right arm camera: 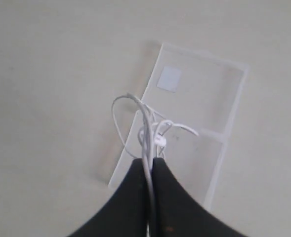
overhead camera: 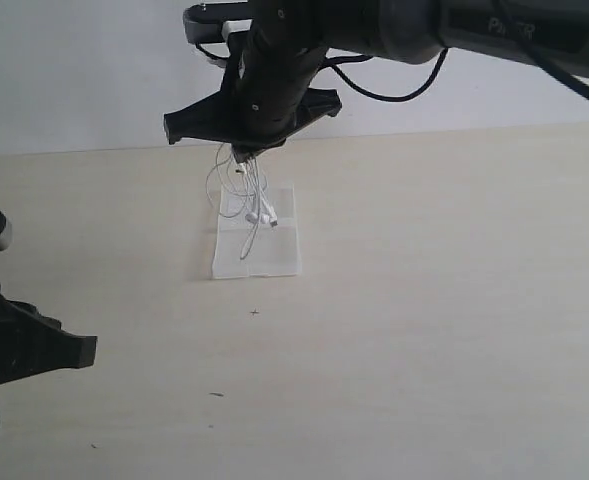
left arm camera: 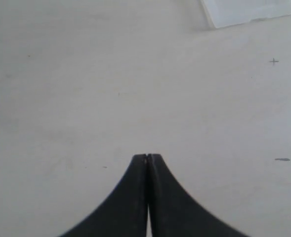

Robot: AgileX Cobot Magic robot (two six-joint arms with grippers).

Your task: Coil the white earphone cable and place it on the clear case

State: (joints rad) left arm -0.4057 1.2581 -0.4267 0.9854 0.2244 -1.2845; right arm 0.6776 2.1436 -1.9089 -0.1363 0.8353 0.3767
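Note:
The white earphone cable (overhead camera: 246, 190) hangs in loose loops from my right gripper (overhead camera: 244, 153), which is shut on it above the clear case (overhead camera: 274, 255). In the right wrist view the cable (right arm camera: 146, 129) runs between the black fingers of my right gripper (right arm camera: 149, 160), and its loops dangle over the open clear case (right arm camera: 209, 94), whose whitish patch (right arm camera: 169, 78) shows on one half. My left gripper (left arm camera: 147, 157) is shut on nothing, low over the bare table, at the near left in the exterior view (overhead camera: 79, 350).
The pale wooden table (overhead camera: 454, 300) spreads around the case. A corner of the clear case (left arm camera: 244, 12) shows at the edge of the left wrist view. Small dark specks (overhead camera: 254, 312) lie in front of the case. A thin black robot cable (overhead camera: 404, 90) loops under the right arm.

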